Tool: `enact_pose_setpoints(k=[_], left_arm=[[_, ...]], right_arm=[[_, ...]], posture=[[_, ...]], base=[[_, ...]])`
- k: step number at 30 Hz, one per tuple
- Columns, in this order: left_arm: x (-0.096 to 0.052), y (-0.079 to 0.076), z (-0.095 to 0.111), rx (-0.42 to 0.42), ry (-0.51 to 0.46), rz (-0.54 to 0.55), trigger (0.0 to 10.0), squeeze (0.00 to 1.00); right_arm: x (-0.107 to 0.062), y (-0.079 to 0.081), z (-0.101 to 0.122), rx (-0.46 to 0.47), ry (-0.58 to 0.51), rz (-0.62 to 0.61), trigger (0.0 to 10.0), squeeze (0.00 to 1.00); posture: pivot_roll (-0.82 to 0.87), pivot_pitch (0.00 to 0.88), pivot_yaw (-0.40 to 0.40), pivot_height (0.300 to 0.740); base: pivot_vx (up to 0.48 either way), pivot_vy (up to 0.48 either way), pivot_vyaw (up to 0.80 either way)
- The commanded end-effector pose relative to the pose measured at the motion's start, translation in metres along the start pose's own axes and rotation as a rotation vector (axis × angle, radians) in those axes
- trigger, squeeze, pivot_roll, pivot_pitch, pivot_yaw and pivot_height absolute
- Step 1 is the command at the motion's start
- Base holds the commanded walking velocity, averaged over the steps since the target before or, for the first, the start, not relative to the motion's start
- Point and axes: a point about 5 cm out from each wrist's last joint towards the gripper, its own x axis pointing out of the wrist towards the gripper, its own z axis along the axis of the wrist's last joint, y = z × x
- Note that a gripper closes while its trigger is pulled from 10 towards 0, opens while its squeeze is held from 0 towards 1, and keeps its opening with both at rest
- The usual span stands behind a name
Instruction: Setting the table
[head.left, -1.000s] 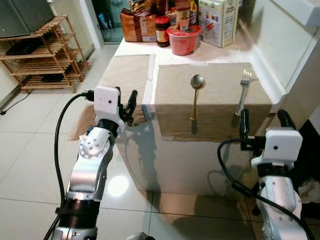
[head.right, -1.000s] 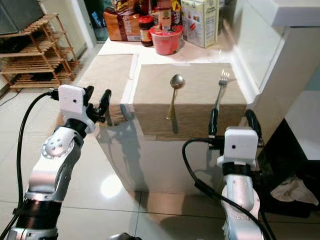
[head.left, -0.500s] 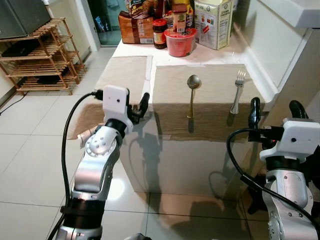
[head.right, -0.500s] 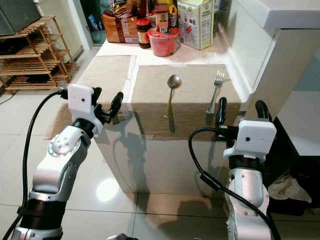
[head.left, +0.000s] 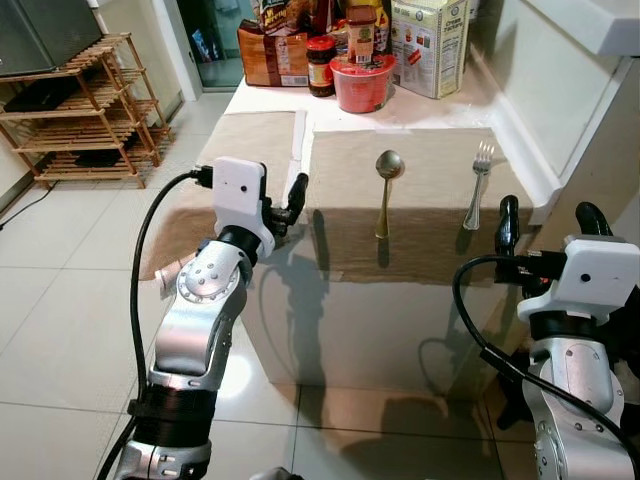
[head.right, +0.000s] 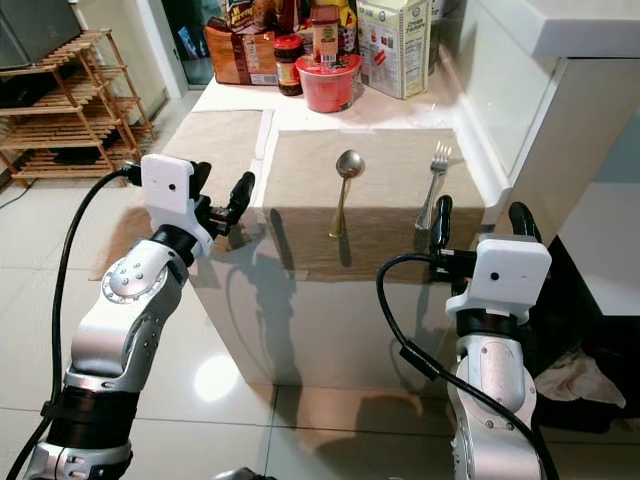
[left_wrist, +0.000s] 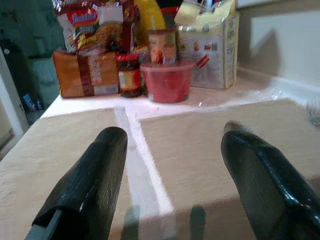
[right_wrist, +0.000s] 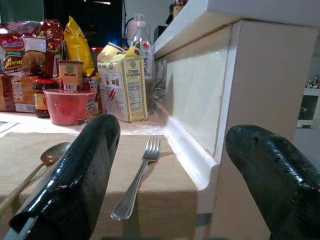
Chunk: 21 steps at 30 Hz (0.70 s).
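Note:
A gold-handled spoon (head.left: 386, 190) and a silver fork (head.left: 478, 185) lie side by side on a beige placemat (head.left: 430, 225) that hangs over the table's near edge. A second placemat (head.left: 245, 150) lies to its left. My left gripper (head.left: 283, 200) is open at the near edge, level with the gap between the two mats (left_wrist: 142, 165), holding nothing. My right gripper (head.left: 548, 222) is open too, just short of the near right corner. In the right wrist view the fork (right_wrist: 135, 187) sits between its fingers' lines, with the spoon (right_wrist: 35, 170) off to one side.
At the table's far end stand a red bowl (head.left: 364, 82), a jar (head.left: 322, 65), a carton (head.left: 432, 45) and snack packs (head.left: 272, 55). A white counter wall (head.left: 560, 110) borders the right side. A wooden rack (head.left: 75, 110) stands on the tiled floor to the left.
My left gripper has moved right and a little up, closer to the table's near edge. The right gripper rose slightly, and is still moving. The camera shifted a bit.

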Motion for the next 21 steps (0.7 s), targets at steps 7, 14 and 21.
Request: enact_pose_setpoints(k=[7, 14, 21], left_arm=[[0.0048, -0.0073, 0.0134, -0.03, -0.056, -0.027, 10.0, 0.0], [0.0061, -0.0107, 0.0136, -0.028, -0.058, -0.039, 10.0, 0.0], [0.0077, -0.0123, 0.0143, -0.034, -0.061, -0.043, 10.0, 0.0]], right_arm=[[0.003, 0.0023, 0.0031, -0.015, -0.019, 0.011, 10.0, 0.0], [0.0032, 0.0038, 0.0014, -0.015, -0.017, 0.016, 10.0, 0.0], [0.0036, 0.0064, -0.0003, -0.013, -0.013, 0.024, 10.0, 0.0]], posture=[[-0.07, 0.0, 0.103, 0.732], [-0.07, 0.0, 0.105, 0.732], [-0.07, 0.0, 0.103, 0.732]], base=[[0.463, 0.0, 0.0], [0.462, 0.0, 0.0], [0.462, 0.0, 0.0]])
